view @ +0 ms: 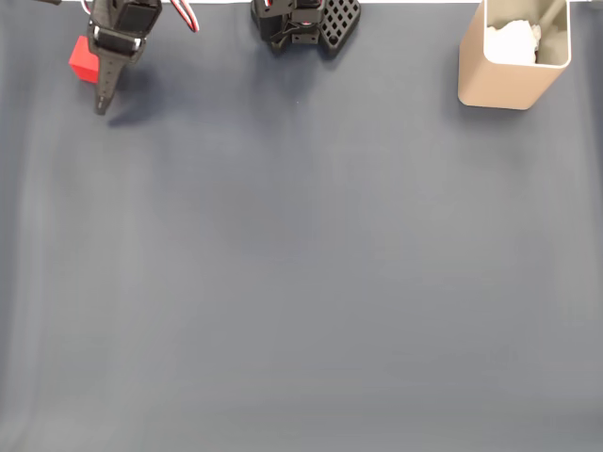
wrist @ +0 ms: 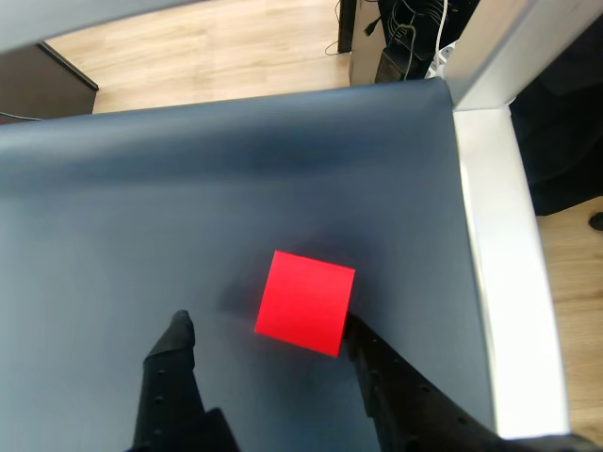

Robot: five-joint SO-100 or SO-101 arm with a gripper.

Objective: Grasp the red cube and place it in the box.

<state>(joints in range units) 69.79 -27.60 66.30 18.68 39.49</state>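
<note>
The red cube (wrist: 304, 301) lies on the dark blue-grey mat, just ahead of my open gripper (wrist: 266, 322). Its right corner touches the right finger (wrist: 377, 372), while the left finger (wrist: 174, 372) stands well apart from it. In the fixed view the red cube (view: 81, 58) sits at the top left, partly covered by the gripper (view: 99, 89), which points down the picture. The beige box (view: 499, 80) stands upright at the top right, far from the gripper, with something white crumpled inside it.
The arm's black base (view: 306, 24) sits at the top middle of the fixed view. In the wrist view the table's white edge (wrist: 495, 245) runs close to the right of the cube, with wooden floor (wrist: 207, 52) beyond.
</note>
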